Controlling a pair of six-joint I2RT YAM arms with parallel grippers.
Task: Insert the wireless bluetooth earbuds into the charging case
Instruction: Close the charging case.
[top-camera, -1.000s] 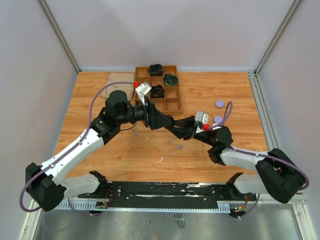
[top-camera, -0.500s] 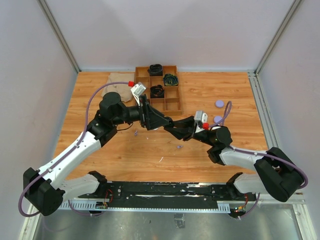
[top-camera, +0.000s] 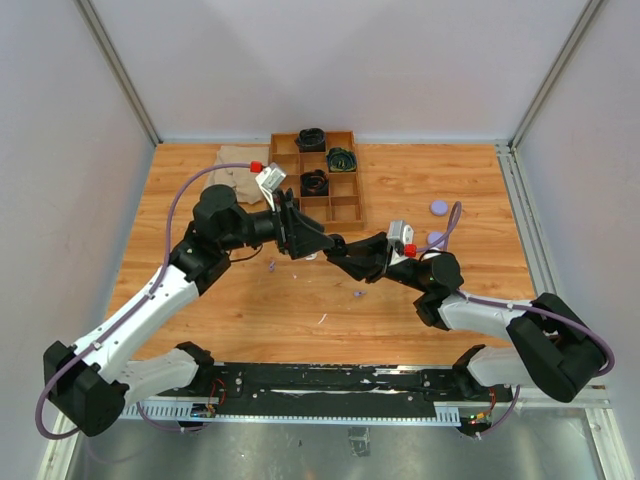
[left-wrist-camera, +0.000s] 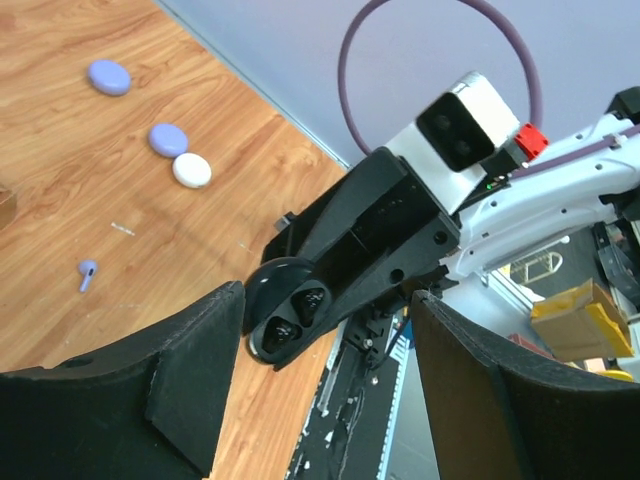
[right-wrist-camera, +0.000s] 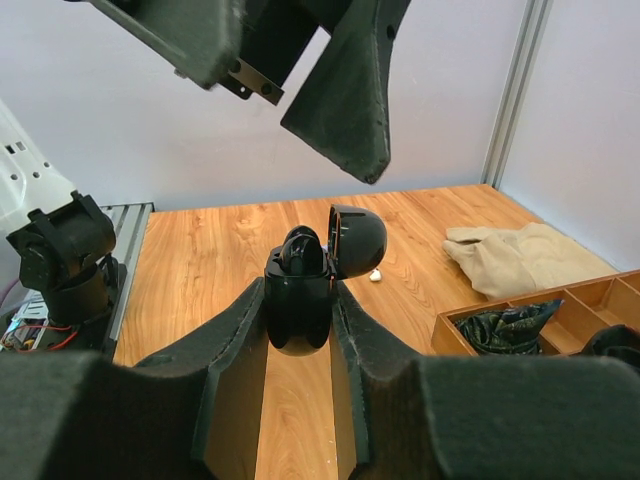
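The right gripper (right-wrist-camera: 298, 325) is clamped on the glossy black, rounded charging case (left-wrist-camera: 283, 312), held mid-table with its hinged lid up and a black earbud (right-wrist-camera: 298, 246) seated inside. The left gripper (left-wrist-camera: 330, 296) hangs spread wide just off it. A stemmed lilac earbud (top-camera: 358, 294) lies nearer on the wood-grain table (top-camera: 420, 180).

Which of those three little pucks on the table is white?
The white puck, at the row's near end beside a lilac puck; the far lilac puck lies apart.

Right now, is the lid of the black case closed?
No, the black case in the right pincer has its lid flipped up and open.
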